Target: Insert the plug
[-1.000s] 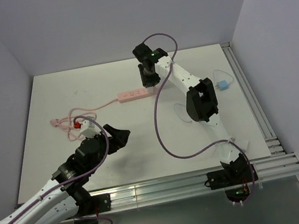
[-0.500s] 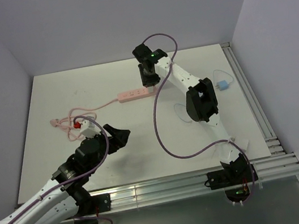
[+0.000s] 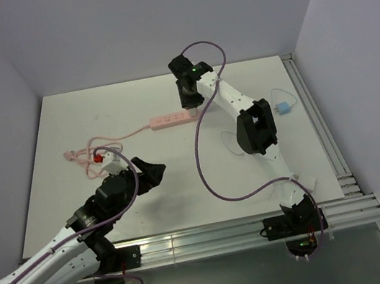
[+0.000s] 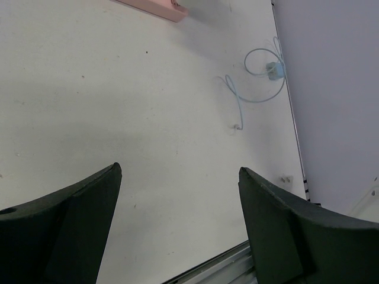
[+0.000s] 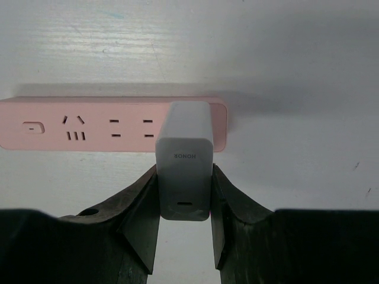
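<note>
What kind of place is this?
Probably a robot test lab: a left arm and right arm bolted to a metal rail, a plain white table, and a white charger held at a pink power strip.

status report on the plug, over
Left jaws open, empty. Right jaws shut on white charger at pink power strip. Light-blue plug loose, far right. Nothing blocking it.
</note>
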Tool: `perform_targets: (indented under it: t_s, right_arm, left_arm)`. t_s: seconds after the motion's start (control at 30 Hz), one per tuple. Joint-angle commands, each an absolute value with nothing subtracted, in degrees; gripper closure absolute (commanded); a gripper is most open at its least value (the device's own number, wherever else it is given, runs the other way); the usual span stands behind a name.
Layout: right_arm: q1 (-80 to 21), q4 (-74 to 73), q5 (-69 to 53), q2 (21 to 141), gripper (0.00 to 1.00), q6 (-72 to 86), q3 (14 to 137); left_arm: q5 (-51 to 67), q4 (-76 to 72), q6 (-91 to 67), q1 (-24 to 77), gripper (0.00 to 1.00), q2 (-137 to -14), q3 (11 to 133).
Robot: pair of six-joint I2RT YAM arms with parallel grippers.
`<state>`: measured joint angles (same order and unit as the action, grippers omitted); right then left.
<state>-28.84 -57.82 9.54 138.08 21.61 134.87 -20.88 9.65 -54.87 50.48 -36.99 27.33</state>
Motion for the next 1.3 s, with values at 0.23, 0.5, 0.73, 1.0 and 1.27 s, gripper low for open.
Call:
perform_targets:
  t_s: [0.23,0.5,0.73,1.0,1.27]
  right_arm:
    - [-28.04,-55.37,9.84,137.37,1.00,21.01,135.97]
    - [-28.04,-54.84,8.35,139.13,1.00,20.74,135.88]
    - [-28.30,-54.67,11.33,138.96,1.00,20.83,132.81]
    - [-28.13,-55.46,14.51,137.38,1.00,19.69,131.14]
    - [-29.00,-56.60,10.02,136.84,1.00,19.69,132.62]
  left_arm:
    - [-21.27,7.65,-53.88,50.45,0.15,-36.56,26.98]
    - [-21.45,7.56,-53.70,50.45,0.15,-36.47,26.98]
    - [-21.53,7.56,-53.79,50.45,0.15,-36.47,26.81]
    - [-21.71,8.17,-53.88,50.45,0.15,-35.77,26.72]
    - [-21.36,7.56,-54.05,50.45,0.15,-36.03,26.37]
